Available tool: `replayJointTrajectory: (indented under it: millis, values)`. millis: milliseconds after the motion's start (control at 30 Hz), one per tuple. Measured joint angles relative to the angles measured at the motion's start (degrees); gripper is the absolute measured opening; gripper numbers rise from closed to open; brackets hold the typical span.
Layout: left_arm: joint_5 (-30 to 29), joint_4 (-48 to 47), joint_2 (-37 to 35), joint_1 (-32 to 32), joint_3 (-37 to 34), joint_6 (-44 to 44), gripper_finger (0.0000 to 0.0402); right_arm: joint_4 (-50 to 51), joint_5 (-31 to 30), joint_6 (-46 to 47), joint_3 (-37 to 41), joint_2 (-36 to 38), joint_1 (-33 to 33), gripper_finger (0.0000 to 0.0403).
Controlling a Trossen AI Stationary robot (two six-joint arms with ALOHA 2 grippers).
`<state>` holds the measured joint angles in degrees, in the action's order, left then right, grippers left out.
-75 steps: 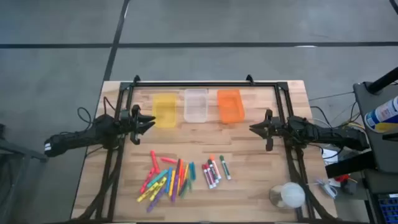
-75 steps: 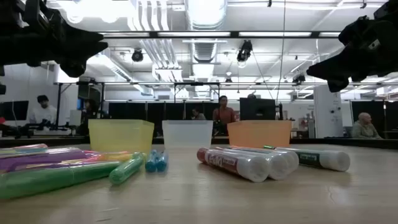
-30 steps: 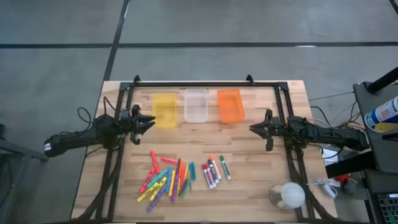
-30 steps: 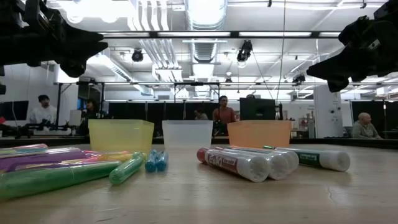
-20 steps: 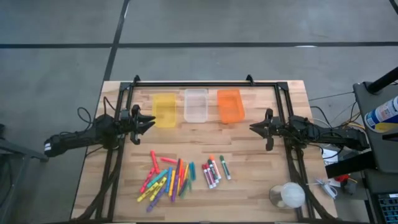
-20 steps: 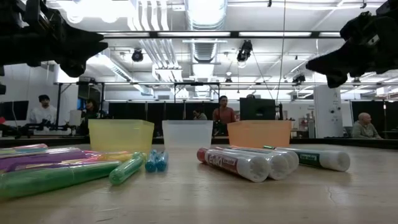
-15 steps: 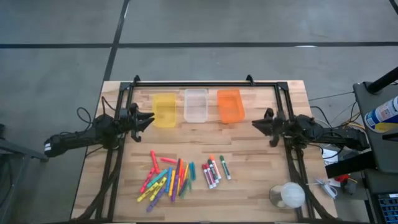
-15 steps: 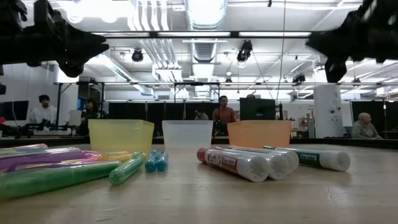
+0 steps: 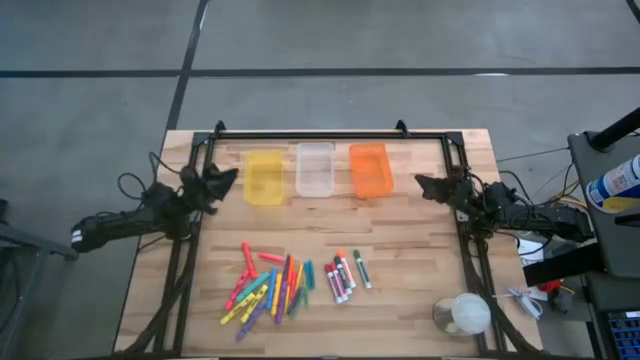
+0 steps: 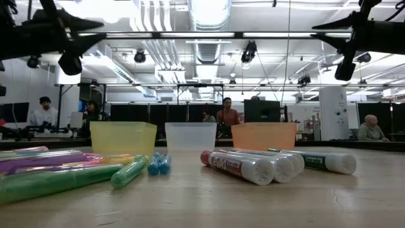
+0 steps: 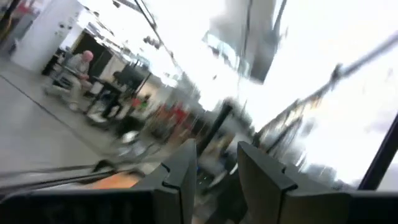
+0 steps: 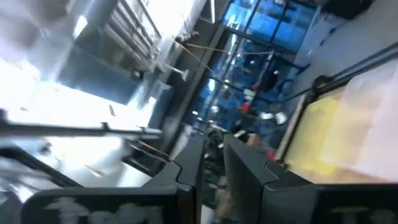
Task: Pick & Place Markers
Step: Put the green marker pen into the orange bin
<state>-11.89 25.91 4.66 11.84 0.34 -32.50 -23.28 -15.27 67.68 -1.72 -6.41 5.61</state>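
**Both arms aloft, markers untouched on the bench**

Right now I see the short bright plastic markers lying in a loose heap on the near-left part of the pale wooden bench, pink, red, yellow, green, blue and purple bodies overlapping. Just beside them to the right lies a smaller cluster of white-bodied markers with coloured caps, side by side, the green-capped one slightly apart.

Along the far side stand three small plastic bins in a row: a translucent yellow bin, a clear bin and an orange bin. I can see nothing in any of them from above.

My left pincer hangs above the bench just to the left of the yellow bin, well apart from the markers; in its wrist view the two dark fingers stand with a clear gap between them and nothing in it. My right pincer hangs to the right of the orange bin, its fingers also parted by a narrow gap, gripping nothing.

A whitish round object sits at the near-right corner. People show in the room behind.
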Motion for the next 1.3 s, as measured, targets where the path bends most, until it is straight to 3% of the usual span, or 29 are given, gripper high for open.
replayJointTrajectory:
  millis: [200, 367, 467, 667, 1000, 1300]
  values:
    - [-0.2, 12.1, 0.0, 0.0, 0.5, -22.6, 0.0112, -0.9, 1.3, 11.6, -1.6, -6.5, -2.0, 0.0057]
    - [0.0, 14.1, -0.1, 0.0, 2.8, -33.9, 0.0112, 9.0, 3.0, 12.8, -12.7, -20.4, -5.9, 0.0057]
    - [0.0, 13.3, 0.0, 0.0, 3.6, -39.1, 0.0112, 17.4, 7.4, 11.3, -21.6, -31.2, -8.5, 0.0057]
    - [-0.2, 12.8, 0.2, 0.0, 4.3, -40.5, 0.0112, 34.0, 14.8, 4.3, -39.7, -54.4, -15.4, 0.0056]
    - [2.0, 13.1, 0.6, 0.0, 4.3, -46.2, 0.0112, 53.5, 22.7, 7.6, -65.3, -85.8, -22.8, 0.0034]
    - [4.1, 13.1, 0.6, 0.0, 4.4, -50.6, 0.0112, 76.2, 24.4, 5.9, -82.8, -104.1, -23.0, 0.0123]
